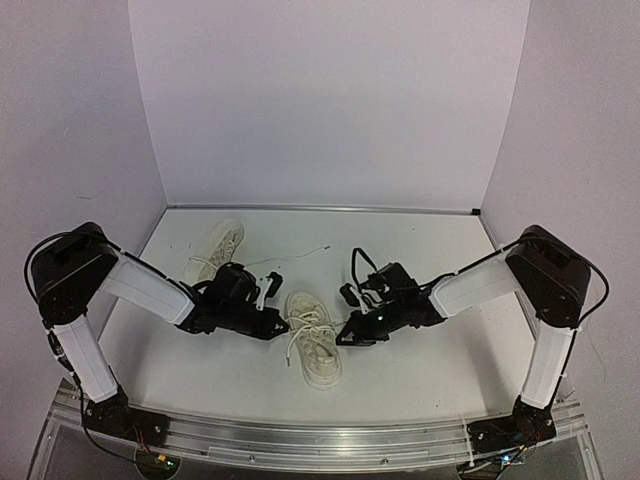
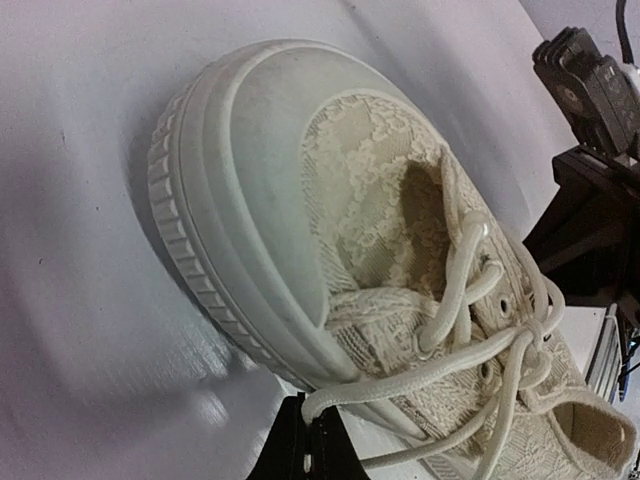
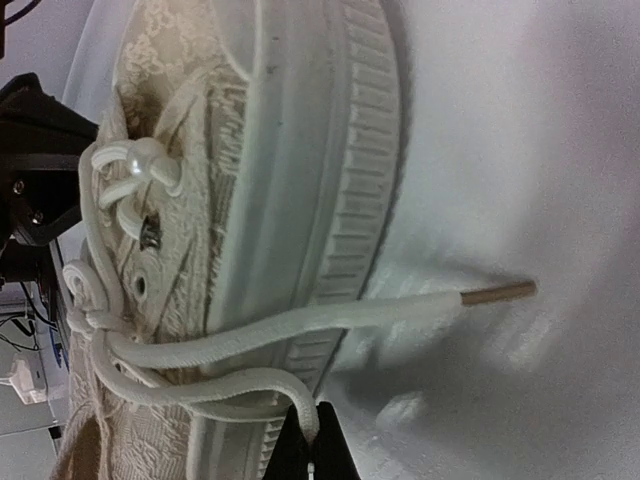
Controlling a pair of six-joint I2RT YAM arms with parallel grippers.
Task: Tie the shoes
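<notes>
A cream-white lace sneaker lies in the middle of the table between both arms, toe pointing away from the bases. My left gripper is at its left side, shut on a loop of its white lace; the sneaker fills the left wrist view. My right gripper is at its right side, shut on another loop of lace; the sneaker's side fills the left half or so of the right wrist view. A loose lace end with a tan aglet lies on the table. The second sneaker lies at the back left.
A loose lace trails right from the second sneaker across the table. White walls enclose the table on three sides. A metal rail runs along the near edge.
</notes>
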